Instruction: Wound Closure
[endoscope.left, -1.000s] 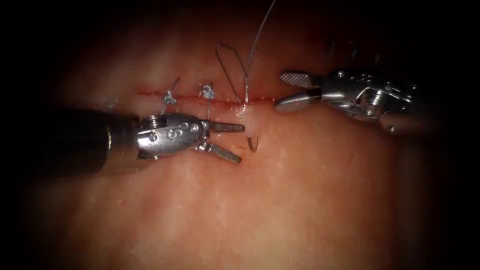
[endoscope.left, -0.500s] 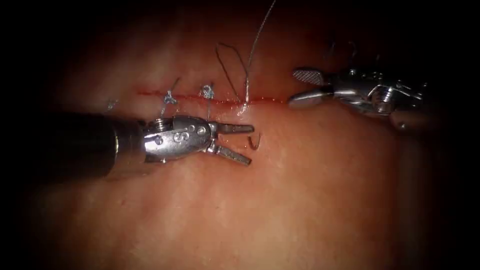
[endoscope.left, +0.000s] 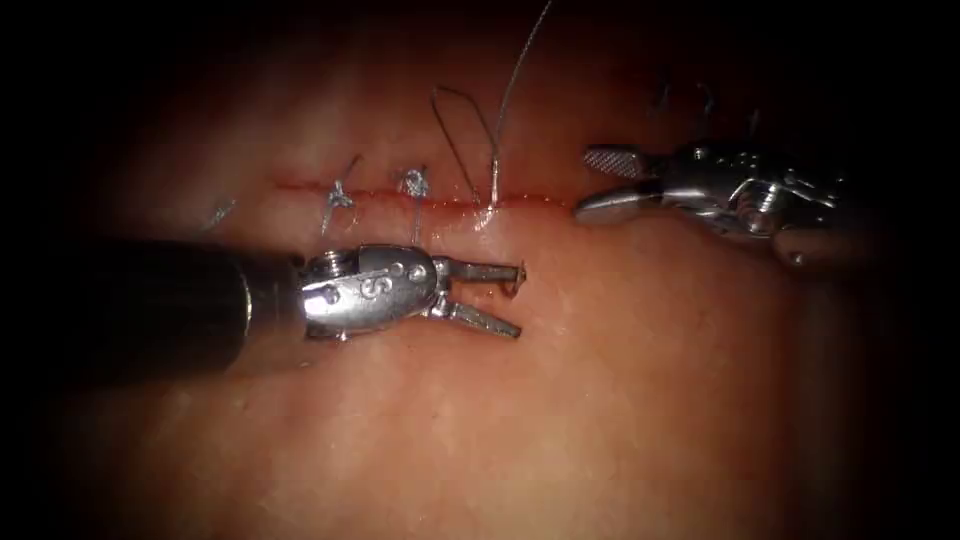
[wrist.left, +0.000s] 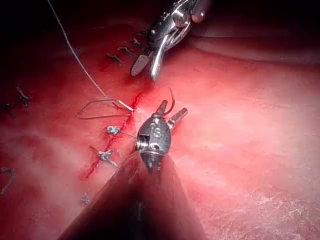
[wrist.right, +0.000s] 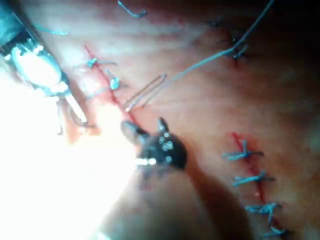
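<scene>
The cut (endoscope.left: 400, 195) runs across the tissue (endoscope.left: 600, 400), and thread (endoscope.left: 497, 130) rises from it. A short curved end of the needle (endoscope.left: 513, 285) sticks out of the tissue just below the cut; the rest is buried. My left tool (endoscope.left: 516, 300) lies below the cut with its jaws open around that end, the upper jaw touching it, nothing gripped. In the left wrist view the needle (wrist.left: 171, 101) arcs up between the left tool's (wrist.left: 171, 111) jaws. My right tool (endoscope.left: 597, 182) hovers at the cut's right end, open and holding nothing; it appears again as the right tool (wrist.right: 145, 126).
Two tied stitches (endoscope.left: 338, 195) (endoscope.left: 413, 183) sit on the cut to the left. A thread loop (endoscope.left: 455, 110) lies above the cut. Several older stitches (wrist.right: 247, 175) line another cut beside the right shaft. A cut thread end (endoscope.left: 220, 210) lies at the left.
The left tool has slid right until its open jaws straddle the needle's exposed end, and they have narrowed a little. The right tool drew back slightly to the right.
</scene>
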